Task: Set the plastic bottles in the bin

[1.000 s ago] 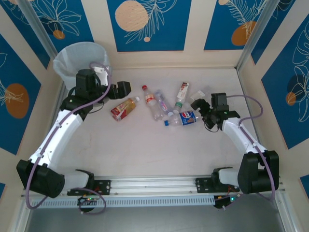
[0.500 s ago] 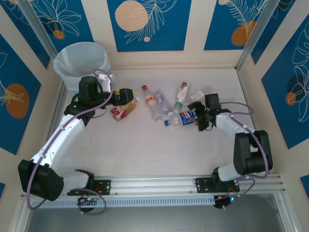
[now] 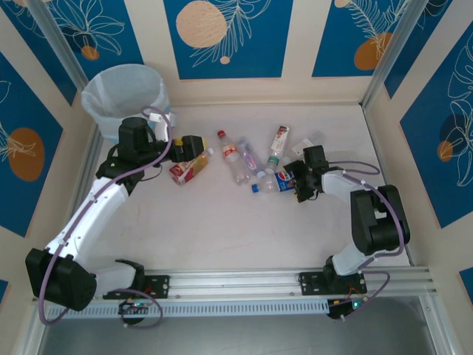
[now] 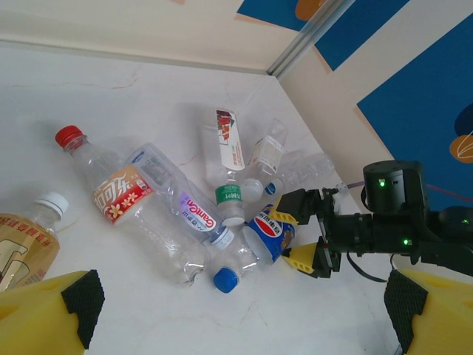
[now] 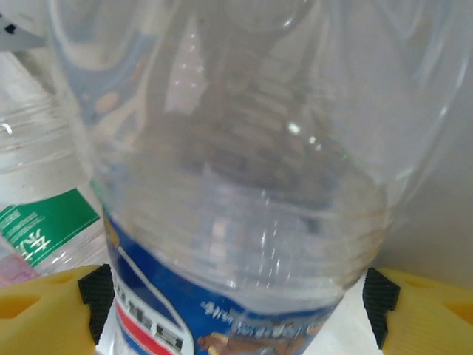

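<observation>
The right gripper (image 4: 292,237) has slid left and now straddles, fingers apart, the blue-labelled clear plastic bottle (image 4: 267,233), which lies right of the middle of the table (image 3: 222,222), its long axis in line with the gripper's reach.

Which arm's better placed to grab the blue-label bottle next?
Right. The right gripper is open around the blue-label bottle, fingers either side in the wrist view. The left gripper hovers by the amber-label bottle.
</observation>
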